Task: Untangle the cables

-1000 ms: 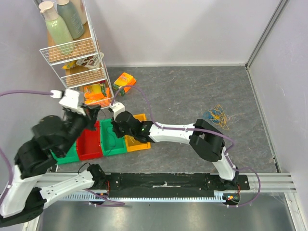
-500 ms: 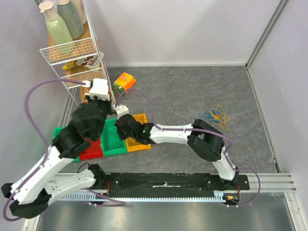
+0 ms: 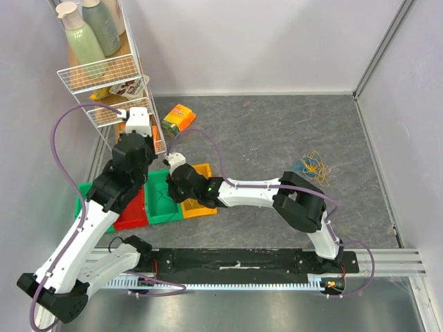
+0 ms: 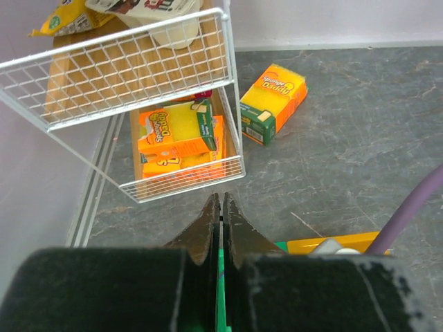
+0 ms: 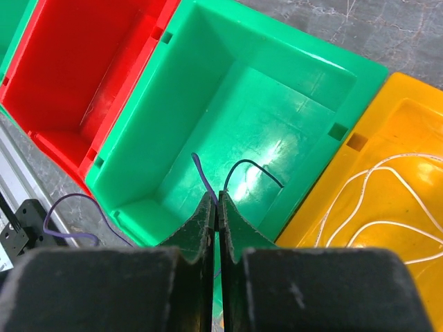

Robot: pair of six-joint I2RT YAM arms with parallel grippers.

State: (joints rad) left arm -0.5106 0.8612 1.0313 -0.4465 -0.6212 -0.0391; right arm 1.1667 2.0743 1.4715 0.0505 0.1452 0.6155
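Two grippers, both narrow: your right gripper is pinched on a blue cable over the green bin, with a dark cable arching from the same tips. Your left gripper is closed tight. One pale cable lies in the yellow bin. Farther right, the tangled bunch of cables lies on the grey floor, well apart from both. Farthest: one wire rack.

A wire rack stands at the table's far left, a box just right of it — bins in a row before it, one cable over a middle bin; other cables lie far right.
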